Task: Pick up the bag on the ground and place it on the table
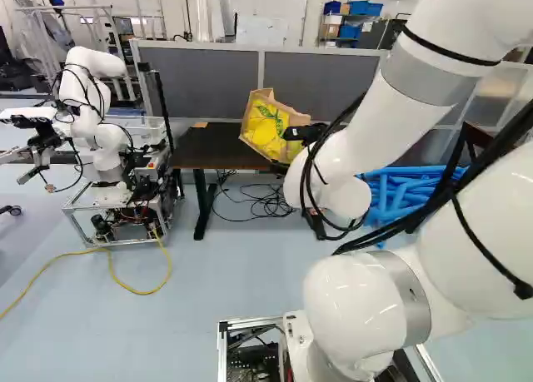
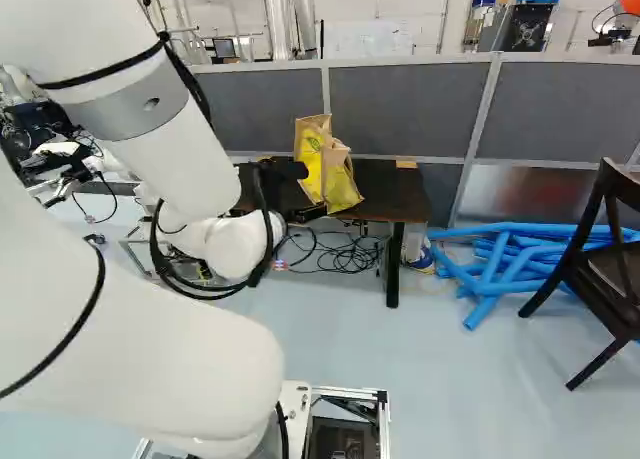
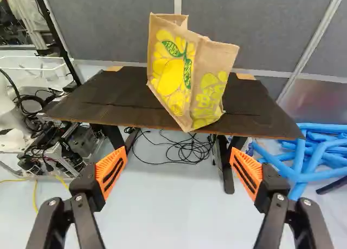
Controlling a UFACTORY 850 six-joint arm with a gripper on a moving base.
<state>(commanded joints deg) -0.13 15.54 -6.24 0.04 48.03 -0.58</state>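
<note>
Since the task wants the bag (image 3: pixel 184 75) on the desk (image 3: pixel 108 105), I'd call it all but done: there it stands, tilted, its lower corner at the near edge, most likely because that spot was the easiest to reach. The gripper (image 3: pixel 179 152) faces it from the near side, spread wide with nothing pinched, and that width would let it clear the paper sides. I'd want the arm (image 1: pixel 425 91) drawn straight back, as a sideways brush might tip the bag off the edge. Behind the desk runs a grey partition (image 2: pixel 400 99), which leaves little reason to push farther. Underneath sits a tangle of black cables (image 2: pixel 345 254), a possible snag if the gripper dropped low. To the right lie blue pipes (image 2: pixel 500 254), with a dark chair (image 2: pixel 612 269) beyond them on the near side; both would hamper a swing that way. Over on the left stands another robot (image 1: pixel 102 136), a yellow cable (image 1: pixel 133 290) trailing across the floor by it.
</note>
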